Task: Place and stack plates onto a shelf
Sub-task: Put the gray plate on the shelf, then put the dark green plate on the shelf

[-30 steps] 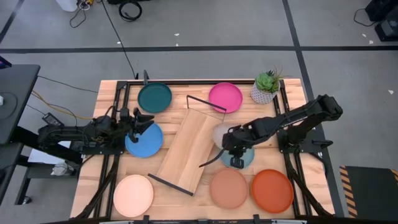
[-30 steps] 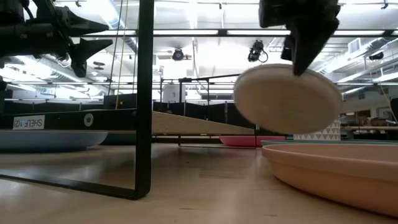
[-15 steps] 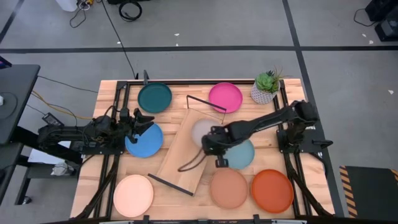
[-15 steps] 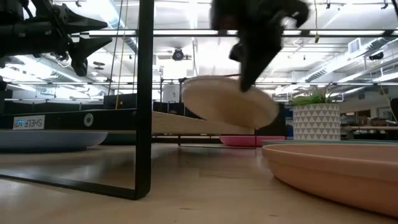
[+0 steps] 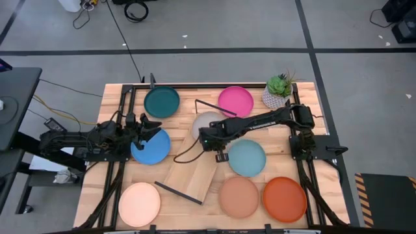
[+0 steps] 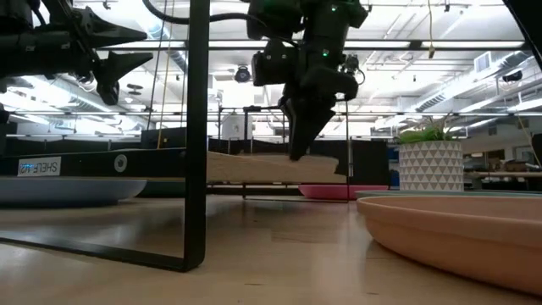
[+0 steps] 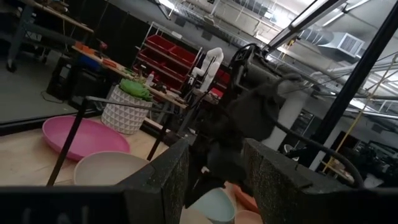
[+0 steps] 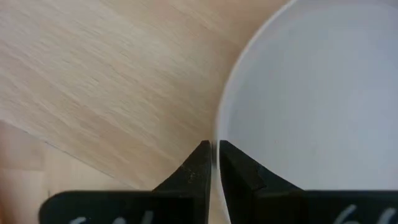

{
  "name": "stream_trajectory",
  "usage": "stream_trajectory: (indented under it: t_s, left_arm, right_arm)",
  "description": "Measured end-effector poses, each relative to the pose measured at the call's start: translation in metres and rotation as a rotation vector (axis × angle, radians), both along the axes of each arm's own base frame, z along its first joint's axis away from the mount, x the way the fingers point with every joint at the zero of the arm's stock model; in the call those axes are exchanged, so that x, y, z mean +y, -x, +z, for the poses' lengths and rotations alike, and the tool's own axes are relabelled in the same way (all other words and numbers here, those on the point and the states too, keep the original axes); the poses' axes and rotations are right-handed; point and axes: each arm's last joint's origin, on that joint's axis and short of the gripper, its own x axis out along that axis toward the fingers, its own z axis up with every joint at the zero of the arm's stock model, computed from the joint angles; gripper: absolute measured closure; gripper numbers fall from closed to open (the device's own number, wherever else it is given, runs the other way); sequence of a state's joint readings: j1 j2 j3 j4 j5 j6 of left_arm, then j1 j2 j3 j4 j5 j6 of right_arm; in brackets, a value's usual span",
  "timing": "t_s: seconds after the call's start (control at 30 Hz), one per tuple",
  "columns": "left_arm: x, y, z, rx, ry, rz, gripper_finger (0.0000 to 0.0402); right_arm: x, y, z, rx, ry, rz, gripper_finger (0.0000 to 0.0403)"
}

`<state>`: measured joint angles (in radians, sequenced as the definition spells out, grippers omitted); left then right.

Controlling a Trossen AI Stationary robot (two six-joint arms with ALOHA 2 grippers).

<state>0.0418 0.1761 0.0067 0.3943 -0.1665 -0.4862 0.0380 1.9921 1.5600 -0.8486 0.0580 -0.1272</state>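
The grey-beige plate (image 5: 208,122) lies level over the far end of the light-wood shelf (image 5: 190,170), which sits slantwise in the table's middle. My right gripper (image 5: 207,138) is at the plate's near rim, shut on it. In the low view the right gripper (image 6: 298,146) points down at the board (image 6: 246,168). My left gripper (image 5: 153,130) hovers open above the bright blue plate (image 5: 149,149) at the left. The left wrist view shows the grey-beige plate (image 7: 109,171) past its open fingers (image 7: 155,180). My right gripper pinches the grey-beige plate's rim (image 8: 216,127) on its near side, one finger (image 8: 196,165) outside and one inside the rim. The fingers come from above, pointing down. The plate is level and appears to lie on the shelf's far end.
Around the shelf lie the dark teal plate (image 5: 161,102), magenta plate (image 5: 235,101), light blue plate (image 5: 247,158), tan plate (image 5: 238,196), orange-red plate (image 5: 284,199) and pale cream plate (image 5: 139,204). A potted plant (image 5: 278,91) stands at the far right. Black wire frames (image 5: 214,108) end the shelf.
My right gripper has carried the grey-beige plate from above the light blue plate toward the table's left and far edge and down. The plate hung tilted in the air then; now it is level on the shelf's far end.
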Motion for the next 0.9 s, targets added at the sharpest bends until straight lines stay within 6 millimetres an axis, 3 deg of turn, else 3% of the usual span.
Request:
stream_trajectory:
  t_s: [0.27, 0.4, 0.5, 0.7, 0.9]
  left_arm:
    - [0.0, 0.0, -0.001, 0.006, 0.0, -0.004, 0.0239]
    - [0.0, -0.001, -0.003, 0.031, -0.001, -0.007, 0.0239]
    - [0.0, -0.001, -0.005, 0.056, -0.031, 0.0, 0.0239]
    - [0.0, -0.002, -0.008, 0.141, -0.257, 0.042, 0.0239]
    - [0.0, -0.002, -0.008, 0.144, -0.276, 0.045, 0.0239]
  right_arm:
    - [0.005, 0.002, 0.027, 0.041, -0.042, -0.043, 0.0329]
    - [0.016, 0.014, 0.054, 0.064, -0.015, -0.101, 0.031]
    - [0.027, 0.029, 0.062, 0.069, 0.017, -0.141, 0.03]
    - [0.055, 0.073, 0.051, -0.036, 0.054, -0.162, 0.0294]
    - [0.061, 0.124, 0.021, -0.138, 0.026, -0.2, 0.0295]
